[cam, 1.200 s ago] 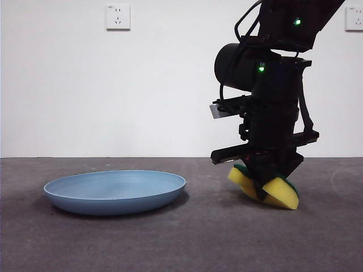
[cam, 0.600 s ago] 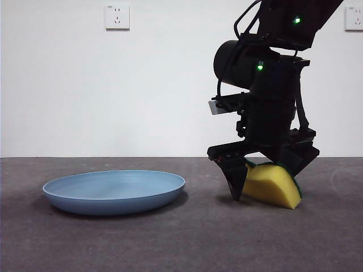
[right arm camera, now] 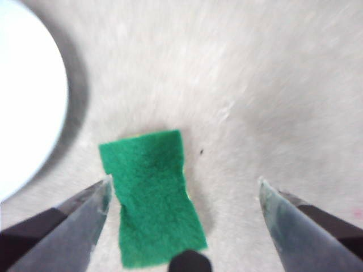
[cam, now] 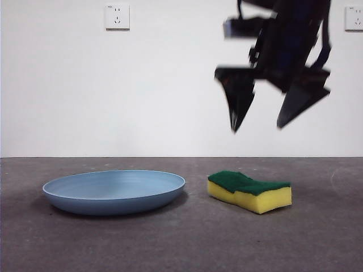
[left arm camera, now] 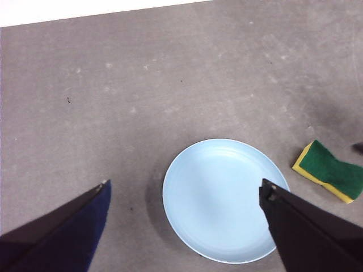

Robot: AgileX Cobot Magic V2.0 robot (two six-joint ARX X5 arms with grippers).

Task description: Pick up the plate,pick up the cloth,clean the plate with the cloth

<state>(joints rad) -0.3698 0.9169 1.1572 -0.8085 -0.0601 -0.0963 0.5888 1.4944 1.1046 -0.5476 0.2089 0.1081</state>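
**Sponge flat on the worktop, both grippers empty above it**

The cloth (cam: pixel 249 191) — a wavy-edged sponge block, yellow foam under a dark green scouring layer — lies flat on the grey worktop (cam: pixel 181 243), green side up. Nothing touches it. Just beside it, with a narrow strip of bare worktop between them, sits the plate (cam: pixel 114 191), a wide, shallow, light-blue dish resting right way up on its base.

The right gripper (cam: pixel 264 118) hangs in the air high above the cloth, well clear of it, its jaws spread wide and holding nothing; in the front view it appears dark and blurred against the white wall (cam: pixel 113 90). From the right wrist view the green top of the cloth (right arm camera: pixel 152 197) lies below, between the parted jaws, with the plate's pale rim (right arm camera: pixel 28 107) at the edge of the picture.

The left gripper (left arm camera: pixel 184 195) waits high over the plate (left arm camera: pixel 224 199) — its jaws also wide apart and empty, with the cloth (left arm camera: pixel 330 170) visible off to one side of the plate
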